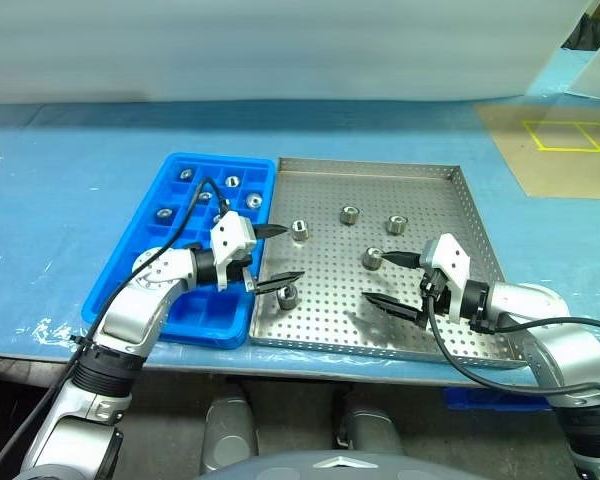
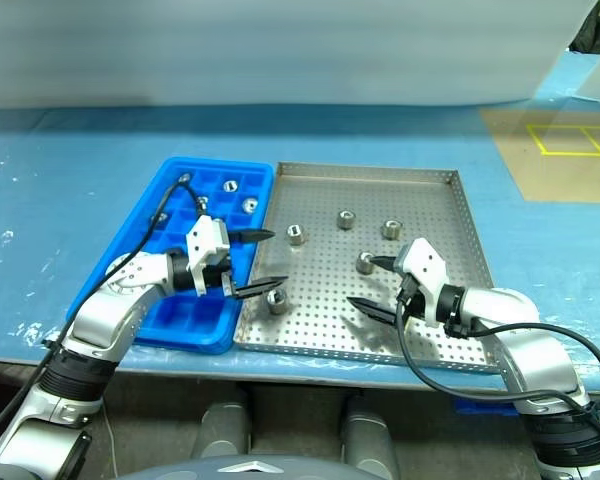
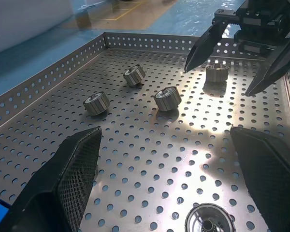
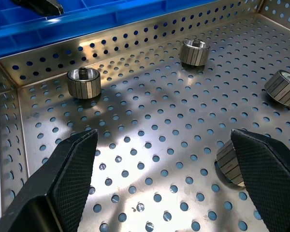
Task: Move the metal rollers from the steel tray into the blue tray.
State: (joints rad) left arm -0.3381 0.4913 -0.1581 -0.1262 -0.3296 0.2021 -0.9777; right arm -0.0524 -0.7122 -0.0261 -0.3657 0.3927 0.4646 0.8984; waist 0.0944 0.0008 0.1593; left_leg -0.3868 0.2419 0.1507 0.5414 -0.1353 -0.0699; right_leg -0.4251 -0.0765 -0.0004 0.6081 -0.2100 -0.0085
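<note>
We are holding both grippers, left (image 1: 278, 255) and right (image 1: 387, 278), spread wide over the perforated steel tray (image 1: 460, 215), its ribbed rollers (image 1: 349, 213) lying beside the gridded blue tray (image 1: 145, 240).

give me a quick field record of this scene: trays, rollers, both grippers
steel tray: holds five metal rollers
blue tray: left of the steel tray, touching it; several rollers in far compartments
left gripper: open, empty, over the steel tray's left edge, roller beside its near finger
right gripper: open, empty, above the steel tray, roller beside its far finger
</note>
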